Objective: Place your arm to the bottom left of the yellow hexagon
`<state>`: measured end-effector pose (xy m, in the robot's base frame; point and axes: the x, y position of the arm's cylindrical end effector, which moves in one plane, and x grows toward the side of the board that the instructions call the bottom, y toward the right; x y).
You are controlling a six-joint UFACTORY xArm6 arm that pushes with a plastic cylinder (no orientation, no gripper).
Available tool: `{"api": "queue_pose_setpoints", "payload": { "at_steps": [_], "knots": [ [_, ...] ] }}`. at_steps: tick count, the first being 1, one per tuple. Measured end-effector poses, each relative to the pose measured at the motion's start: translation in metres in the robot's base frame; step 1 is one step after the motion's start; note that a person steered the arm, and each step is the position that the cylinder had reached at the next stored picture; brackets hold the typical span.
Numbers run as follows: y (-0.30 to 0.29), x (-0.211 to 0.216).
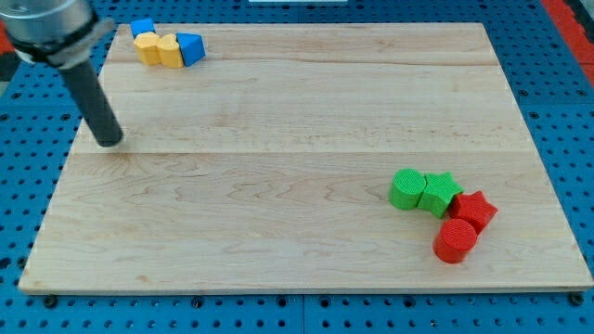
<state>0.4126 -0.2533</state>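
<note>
My tip (111, 141) rests on the wooden board (278, 186) near its left edge. It is well below and slightly left of a block cluster at the view's top left. That cluster holds a yellow hexagon (148, 47), a second yellow block (170, 50) touching its right side, a blue block (142, 27) just above the hexagon, and a blue triangular block (191, 46) at the cluster's right end. The rod leans up to the view's left toward the arm.
At the view's lower right sits another cluster: a green block (406, 188), a green star (440, 193), a red star (473, 211) and a red cylinder (456, 241). A blue perforated table surrounds the board.
</note>
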Motion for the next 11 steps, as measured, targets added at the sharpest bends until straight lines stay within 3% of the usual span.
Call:
{"api": "queue_pose_setpoints", "payload": {
  "at_steps": [2,9,11],
  "knots": [
    [-0.046,-0.077],
    [-0.049,-0.083],
    [-0.011,-0.082]
  ]
}}
